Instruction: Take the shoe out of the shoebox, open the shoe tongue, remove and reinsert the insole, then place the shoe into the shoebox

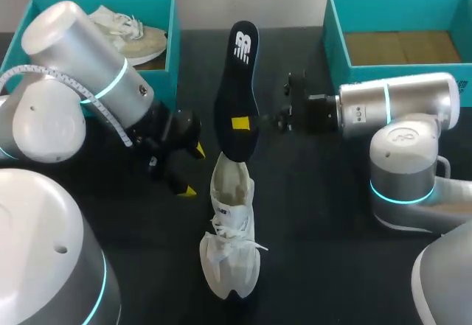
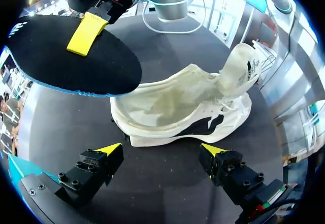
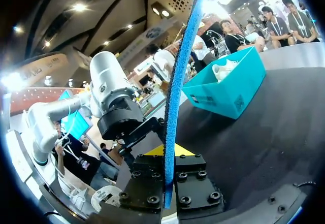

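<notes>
The white shoe [image 1: 232,236] [image 2: 183,117] stands on its sole on the black worktop [image 1: 332,214], in the middle and toward the near edge. It is outside both boxes. Its tongue is pulled up and forward over the toe, so the mouth of the shoe is wide open. The heel points to the far side.

The black insole [image 1: 237,89] [image 2: 71,56] [image 3: 180,82] is out of the shoe and in the air above the heel. It has a blue edge, and its lower end is just over the heel opening. I cannot tell if this end touches the shoe. The right gripper [image 1: 242,124] [image 2: 84,33] [image 3: 170,158] comes in from the right side. Its fingers are clamped on the insole near the middle, one yellow tip on each face.

The left gripper [image 1: 193,170] [image 2: 161,150] is low over the worktop, just beside the shoe on its left side. Its fingers are spread wide and hold nothing. In the left wrist view the shoe lies ahead of them, not touching.

The left shoebox [image 1: 173,37] [image 3: 228,89] is teal and stands at the far left corner. A second white shoe [image 1: 136,34] [image 3: 223,69] lies in it. The right shoebox [image 1: 335,30], also teal, stands at the far right, and its brown bottom is visible.
</notes>
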